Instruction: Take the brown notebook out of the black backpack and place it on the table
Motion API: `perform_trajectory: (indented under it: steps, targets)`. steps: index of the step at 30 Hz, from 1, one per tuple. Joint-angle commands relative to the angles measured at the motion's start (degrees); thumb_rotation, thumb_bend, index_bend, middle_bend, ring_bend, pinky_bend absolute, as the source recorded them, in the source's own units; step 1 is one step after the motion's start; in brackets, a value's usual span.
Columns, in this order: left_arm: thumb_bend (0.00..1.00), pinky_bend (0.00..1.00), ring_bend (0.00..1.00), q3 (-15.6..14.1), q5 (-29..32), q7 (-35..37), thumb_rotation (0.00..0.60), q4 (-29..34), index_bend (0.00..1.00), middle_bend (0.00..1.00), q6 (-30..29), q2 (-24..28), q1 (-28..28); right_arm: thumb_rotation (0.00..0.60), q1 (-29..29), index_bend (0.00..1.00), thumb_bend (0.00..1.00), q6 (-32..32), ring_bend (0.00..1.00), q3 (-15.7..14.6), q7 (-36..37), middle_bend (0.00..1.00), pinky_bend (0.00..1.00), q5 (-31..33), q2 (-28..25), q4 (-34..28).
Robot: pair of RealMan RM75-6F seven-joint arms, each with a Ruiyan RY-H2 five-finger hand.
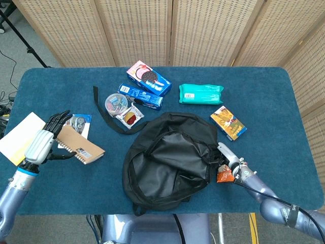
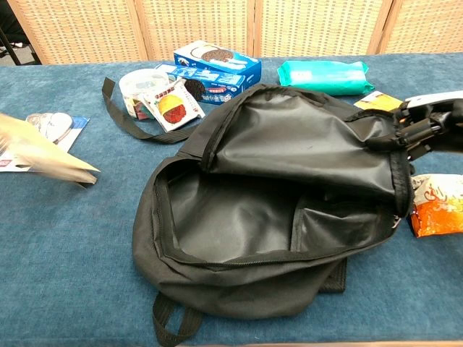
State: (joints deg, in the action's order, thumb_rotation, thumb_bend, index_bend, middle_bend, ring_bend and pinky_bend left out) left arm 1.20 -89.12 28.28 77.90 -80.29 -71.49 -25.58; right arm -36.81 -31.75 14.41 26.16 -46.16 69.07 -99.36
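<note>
The brown notebook (image 1: 84,146) is out of the bag, dropping to the blue table (image 1: 284,101) to the left of the black backpack (image 1: 167,162). My left hand (image 1: 43,141) has let go of the notebook's left end. In the chest view the notebook (image 2: 51,159) is a blurred tan wedge at the left edge. The backpack (image 2: 275,217) lies unzipped, its mouth gaping and its inside looking bare. My right hand (image 1: 228,156) sits at the bag's right rim, and in the chest view this hand (image 2: 434,119) holds up the top flap's edge.
Behind the bag lie two cookie boxes (image 1: 148,78), a teal pack (image 1: 200,93), a round tub (image 1: 116,103) and a loose black strap (image 1: 101,114). An orange box (image 1: 228,122) and a snack bag (image 2: 438,206) lie at the right. A yellow sheet (image 1: 18,134) and a blister card (image 2: 43,126) are under my left hand.
</note>
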Motion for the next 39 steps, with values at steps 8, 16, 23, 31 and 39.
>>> perform_trajectory:
  steps: [8, 16, 23, 31, 39]
  targets:
    - [0.03, 0.0, 0.0, 2.0, 3.6, -7.8, 0.6, 6.0, 0.0, 0.0, -0.9, 3.5, 3.0, 0.6, 8.8, 0.32, 0.0, -21.9, 0.05, -8.3, -10.9, 0.12, 0.14, -46.2, -3.8, 6.6]
    - [0.11, 0.0, 0.0, 2.8, 7.6, -10.4, 0.6, 10.0, 0.0, 0.0, 0.0, 4.8, 5.3, 0.6, 10.3, 0.2, 0.0, -36.1, 0.0, -8.6, -27.0, 0.02, 0.05, -57.0, -4.6, 18.7]
    - [0.12, 0.0, 0.0, 2.0, 10.7, -17.9, 0.6, 13.8, 0.0, 0.0, -1.3, 5.3, 8.8, 0.6, 15.8, 0.14, 0.0, -43.7, 0.0, -7.0, -34.0, 0.0, 0.04, -50.6, -4.9, 20.1]
    - [0.13, 0.0, 0.0, 0.9, 13.4, -27.0, 0.6, 17.2, 0.0, 0.0, -5.0, 5.0, 13.6, 0.6, 23.7, 0.11, 0.0, -49.8, 0.0, -8.3, -31.6, 0.0, 0.0, -42.6, -2.5, 13.8]
    - [0.1, 0.0, 0.0, -1.5, 12.9, -32.6, 0.6, 19.4, 0.0, 0.0, -7.7, 7.0, 17.9, 0.6, 29.6, 0.04, 0.0, -53.7, 0.0, -10.8, -32.0, 0.0, 0.0, -38.8, -0.3, 12.4]
